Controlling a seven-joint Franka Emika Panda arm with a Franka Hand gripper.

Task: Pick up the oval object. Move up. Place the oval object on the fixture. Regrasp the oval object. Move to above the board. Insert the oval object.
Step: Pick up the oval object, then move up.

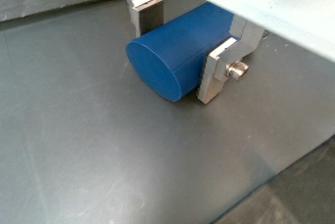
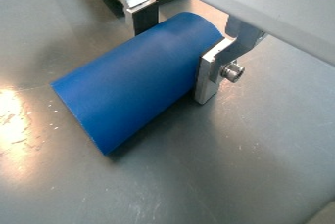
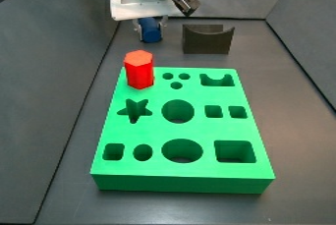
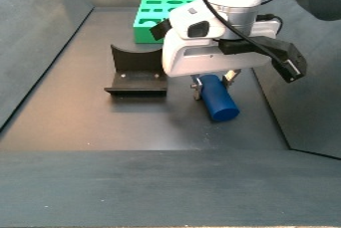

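Your gripper [image 1: 183, 44] has its jaws closed on the oval object [image 1: 177, 54], which lies on its side on the grey floor [image 1: 92, 150]. It sits just beside the fixture [image 4: 136, 73], with the board [image 3: 184, 131] well apart.

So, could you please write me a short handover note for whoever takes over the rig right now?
Gripper: low over the floor beside the fixture, jaws straddling the oval object; fingers on either side of it, apparently touching, though a firm clamp can't be confirmed.
Oval object: lying on its side on the grey floor, seemingly not lifted yet.
Fixture: empty, beside the oval object.
Board: the red hexagonal peg stands at one corner; the other holes are open.
Done: approach to the oval object.
Left: lift, place on the fixture, regrasp, move above the board, insert.
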